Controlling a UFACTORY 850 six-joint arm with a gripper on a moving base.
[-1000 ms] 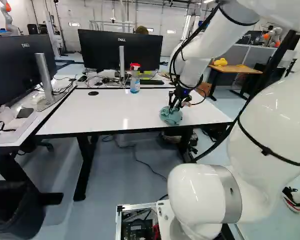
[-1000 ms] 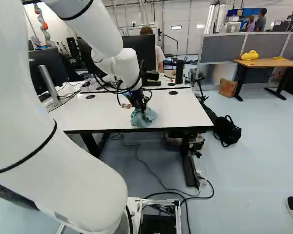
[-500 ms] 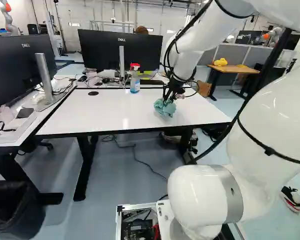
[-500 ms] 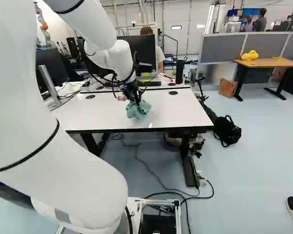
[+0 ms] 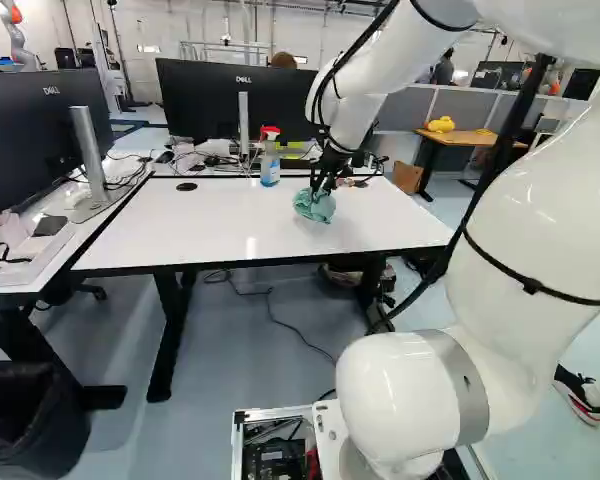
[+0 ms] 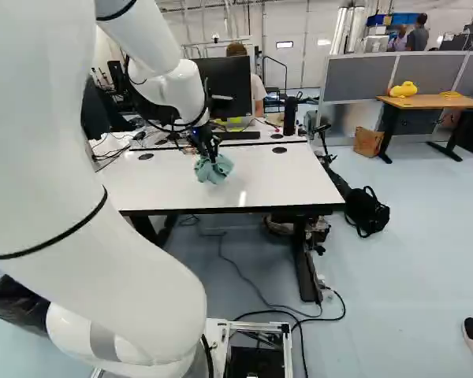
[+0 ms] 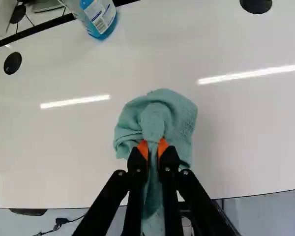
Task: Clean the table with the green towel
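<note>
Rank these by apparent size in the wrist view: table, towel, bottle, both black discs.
Table
Towel
Bottle, partly in view
Disc nearer the bottle, other disc: too alike to rank

I see the teal-green towel crumpled into a soft, rounded bundle just above the table, right of the tabletop's middle in the left base view. One fold is pinched in my gripper — the bulk spreads ahead of the fingers, and a narrow tail runs back between them. The table is upright on dark legs, its glossy white top streaked with reflected light and edged in black.
</note>
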